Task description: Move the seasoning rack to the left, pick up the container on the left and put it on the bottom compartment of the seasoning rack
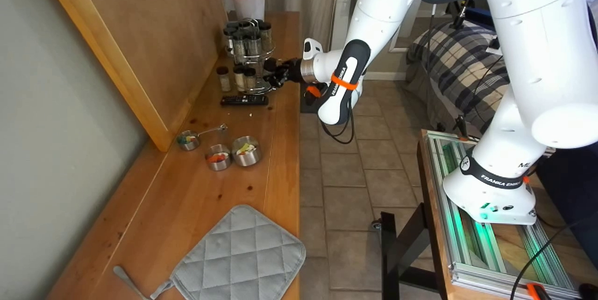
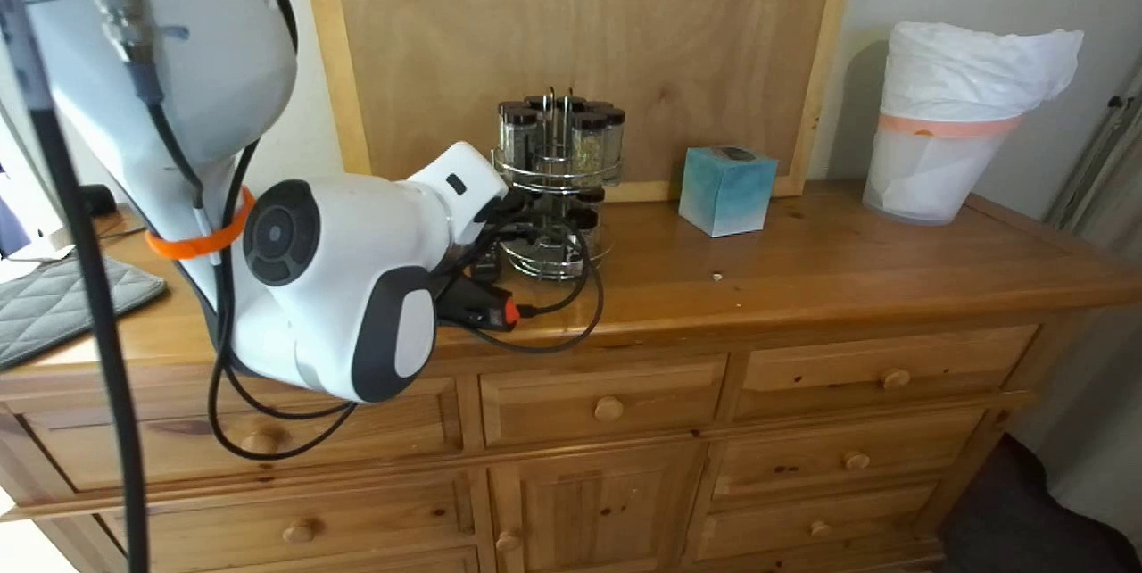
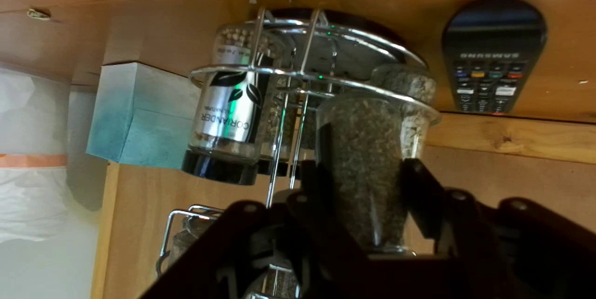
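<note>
Clasping a spice jar above its base in the pincer, at four o'clock of the seasoning rack, probably easing bottom-tier seating.

On the dresser, the seasoning rack stands between the pot holder and the box

My fingers: dim, blurred in the wrist view;
Seasoning rack: glare, green glints beyond my jaws;
White arm: washed-out behind my jaws;
Bin: soft shadow on wall toward my jaws
</note>
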`<action>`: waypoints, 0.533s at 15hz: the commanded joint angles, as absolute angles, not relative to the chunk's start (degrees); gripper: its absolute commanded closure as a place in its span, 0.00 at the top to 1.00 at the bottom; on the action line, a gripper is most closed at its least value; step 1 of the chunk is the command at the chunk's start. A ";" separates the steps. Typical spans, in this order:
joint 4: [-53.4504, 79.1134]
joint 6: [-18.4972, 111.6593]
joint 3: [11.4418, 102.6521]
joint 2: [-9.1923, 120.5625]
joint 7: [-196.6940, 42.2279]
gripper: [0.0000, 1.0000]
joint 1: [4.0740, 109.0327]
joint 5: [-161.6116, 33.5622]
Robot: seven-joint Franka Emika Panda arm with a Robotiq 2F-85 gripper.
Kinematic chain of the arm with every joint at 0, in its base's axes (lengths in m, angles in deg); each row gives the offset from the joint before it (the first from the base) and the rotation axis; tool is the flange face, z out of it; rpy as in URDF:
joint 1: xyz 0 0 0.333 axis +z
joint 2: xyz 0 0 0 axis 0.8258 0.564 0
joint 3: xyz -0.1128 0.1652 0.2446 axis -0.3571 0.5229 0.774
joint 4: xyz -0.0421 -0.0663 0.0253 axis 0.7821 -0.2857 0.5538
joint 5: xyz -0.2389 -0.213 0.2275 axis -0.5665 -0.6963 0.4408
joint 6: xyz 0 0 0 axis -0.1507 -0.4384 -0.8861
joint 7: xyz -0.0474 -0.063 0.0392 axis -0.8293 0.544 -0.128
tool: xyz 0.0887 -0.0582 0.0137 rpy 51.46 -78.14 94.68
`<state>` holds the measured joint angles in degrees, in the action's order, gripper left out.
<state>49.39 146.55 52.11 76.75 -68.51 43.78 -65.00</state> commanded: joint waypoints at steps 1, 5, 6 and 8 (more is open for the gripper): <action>47.10 148.78 52.48 78.85 -70.23 0.23 42.20 -67.02; 46.62 147.95 52.56 79.43 -70.73 0.23 41.77 -66.85; 46.72 147.26 52.57 79.32 -70.84 0.23 41.75 -66.73; 46.98 146.23 52.68 79.00 -71.25 0.23 41.72 -66.75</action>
